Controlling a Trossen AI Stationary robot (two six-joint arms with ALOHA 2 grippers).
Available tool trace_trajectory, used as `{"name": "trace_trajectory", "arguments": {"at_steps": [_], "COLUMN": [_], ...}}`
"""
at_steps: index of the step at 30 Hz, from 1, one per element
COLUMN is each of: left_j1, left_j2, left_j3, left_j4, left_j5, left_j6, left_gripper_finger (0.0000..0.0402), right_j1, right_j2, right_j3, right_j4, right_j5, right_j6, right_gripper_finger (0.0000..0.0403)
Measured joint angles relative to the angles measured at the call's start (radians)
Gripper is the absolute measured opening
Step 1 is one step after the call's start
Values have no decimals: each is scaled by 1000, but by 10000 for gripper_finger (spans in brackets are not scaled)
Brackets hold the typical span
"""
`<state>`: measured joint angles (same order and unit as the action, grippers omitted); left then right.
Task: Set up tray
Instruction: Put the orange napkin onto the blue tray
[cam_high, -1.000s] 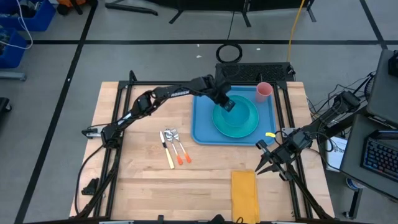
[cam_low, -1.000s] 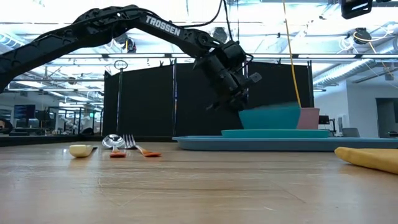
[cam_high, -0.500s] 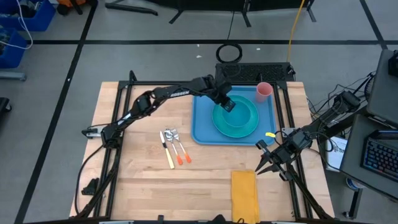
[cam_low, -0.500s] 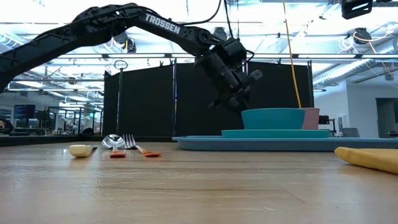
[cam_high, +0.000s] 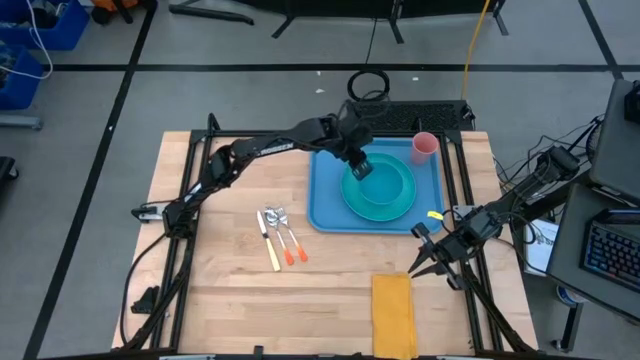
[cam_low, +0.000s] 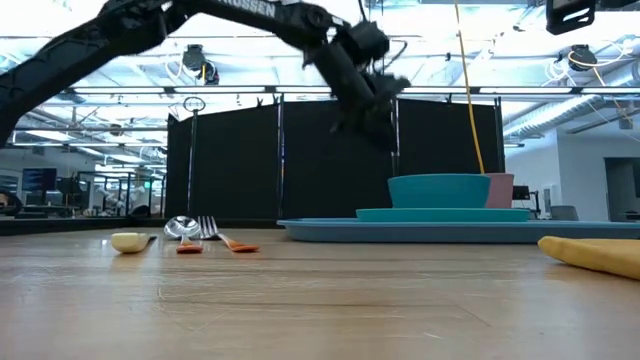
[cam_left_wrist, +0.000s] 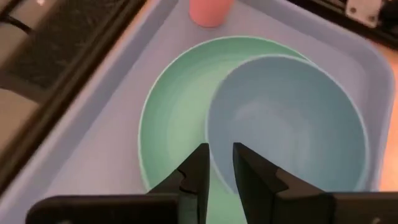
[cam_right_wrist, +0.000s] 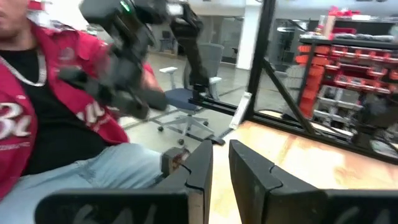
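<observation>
low view: left gripper (cam_low: 375, 122), jaws slightly apart and empty, has lifted off the bowl (cam_low: 440, 190) at right of centre, so the bowl is placed on the tray (cam_low: 320, 229).

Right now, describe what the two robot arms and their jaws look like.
Both are slim black jointed arms. The left arm carries white TROSSEN lettering on its forearm and ends in the left gripper, whose jaws are two flat, dark, angular plates. The right gripper has the same dark plates. Black cables run along the right arm.
</observation>
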<state>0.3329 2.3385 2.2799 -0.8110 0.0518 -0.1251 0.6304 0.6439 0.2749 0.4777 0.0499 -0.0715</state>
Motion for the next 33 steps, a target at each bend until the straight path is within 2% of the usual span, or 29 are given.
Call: {"name": "trace_trajectory", "arguments": {"at_steps": [5,10,15,18,22,28,33], "left_j1": [-50,-96,-153,-197,-250,-325,-384], "left_j2": [-82,-142,-200,-248,-367,-646,-875], "left_j3": [0,0,-20,-99,-323,-852,-1263], "left_j4": [-50,-121,-197,-176,-25,417,813], "left_j5": [-22,-17,-13,2,34,23,-81], "left_j6": [81,136,219,238,251,177,88], "left_gripper_finger": [64,8,5,6,13,5,14], "right_j1": [0,0,0,0,0,0,-1], "right_j2": [15,38,70,99,150,219,236], "right_j3": [0,0,0,0,0,-1,6], "right_j4": [-4,-3,-5,-4,-9,26,24], "right_j5": [6,11,106,143,212,216,215], "right_j6": [13,49,84,108,167,221,277], "right_gripper_finger": [43,43,43,43,43,43,43]}}
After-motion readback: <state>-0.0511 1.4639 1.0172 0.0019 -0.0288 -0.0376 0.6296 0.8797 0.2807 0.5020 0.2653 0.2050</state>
